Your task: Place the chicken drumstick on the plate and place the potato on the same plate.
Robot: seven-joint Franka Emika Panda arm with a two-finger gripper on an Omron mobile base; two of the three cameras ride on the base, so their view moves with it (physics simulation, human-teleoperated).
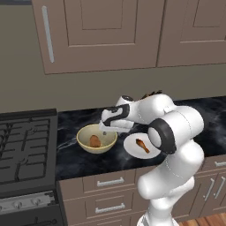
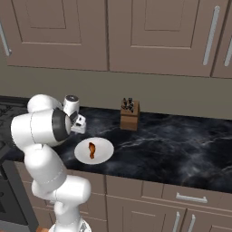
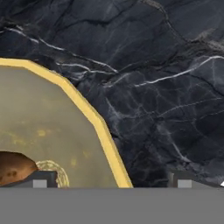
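A dark marble counter (image 1: 84,161) is running beneath brown wall cabinets (image 1: 101,33), with a gas stove (image 1: 24,148) sitting at its left end and drawers (image 1: 110,182) lining the front below it. Taking the pale-yellow bowl (image 1: 97,139) as the landmark: it is standing on the counter just right of the stove, and the potato (image 1: 95,141) is lying inside it, near the middle of its floor. In the hand view the potato (image 3: 15,168) is showing as a brown lump at the lower left, inside the bowl's yellow rim (image 3: 94,118).

The plate (image 1: 132,148) is resting on the counter just to the right of the bowl, close to it, though I cannot tell whether the two are touching. The chicken drumstick (image 1: 142,145) is lying on the plate; in the right base view the drumstick (image 2: 92,150) is lying near the middle of the white plate (image 2: 106,152). A wooden knife block (image 2: 130,116) is standing farther back on the counter, well beyond the plate on the side away from the bowl.

The gripper (image 1: 106,129) is hovering just above the bowl's right rim, pointing down. Its two dark fingertips (image 3: 40,179) are standing wide apart in the hand view, one over the bowl's inside next to the potato and the other over bare counter, with the rim passing between them and nothing held.
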